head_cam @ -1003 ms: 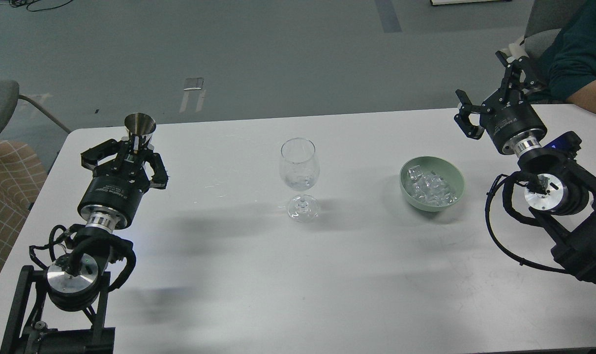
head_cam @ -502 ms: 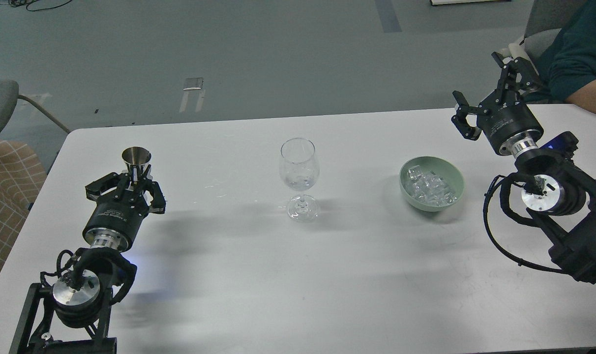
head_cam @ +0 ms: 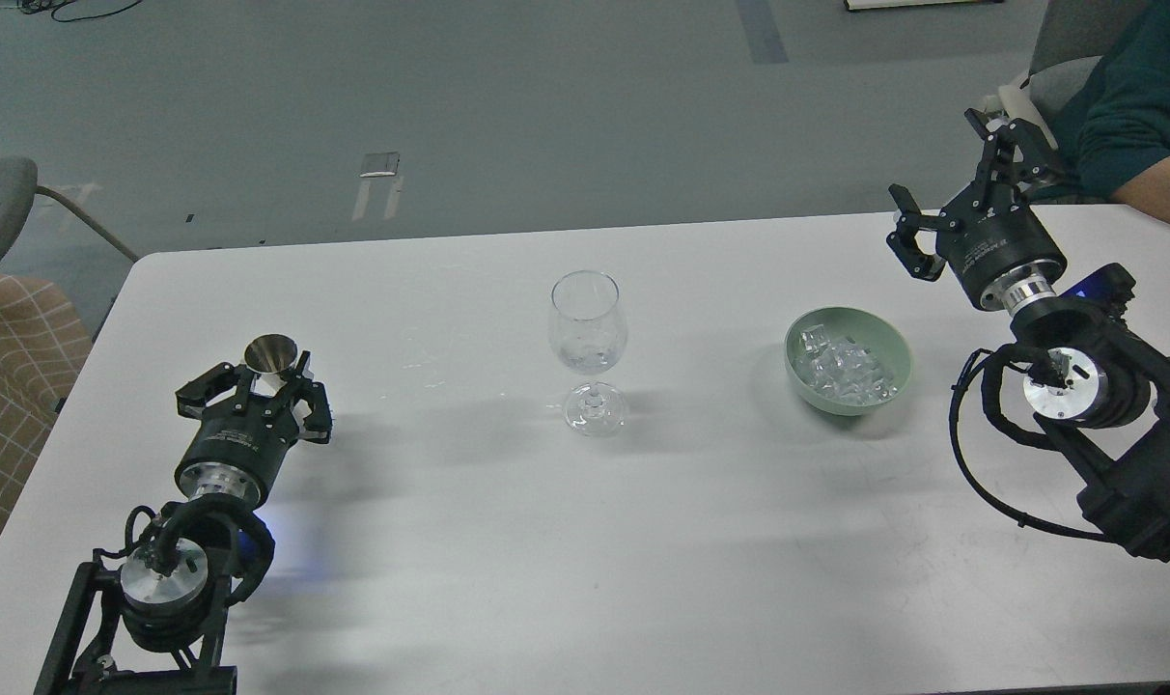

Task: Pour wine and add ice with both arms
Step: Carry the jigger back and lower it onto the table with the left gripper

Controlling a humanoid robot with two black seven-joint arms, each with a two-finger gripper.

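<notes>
The left arm reaches in low from the near-left corner, its left gripper [head_cam: 274, 378] close to the white table [head_cam: 508, 541] with the fingers closed around a small metal cup [head_cam: 271, 353], mouth tilted a little toward the far side. The right arm comes in from the right edge and lifts its right gripper [head_cam: 952, 188] above the table's far-right part; its fingers stand wide apart with nothing between them.

The cup's lower half is hidden behind the left fingers, and the right arm's base is cut off at the frame's edge. A teal-sleeved arm [head_cam: 1140, 106] is only partly in view at far right.

The ice [head_cam: 844, 372] lies piled in a green bowl [head_cam: 892, 340], right of the upright wine glass [head_cam: 588, 349] at the table's middle.

Compared with a second ago, the left gripper and cup have come down and nearer; the right gripper has barely shifted.
</notes>
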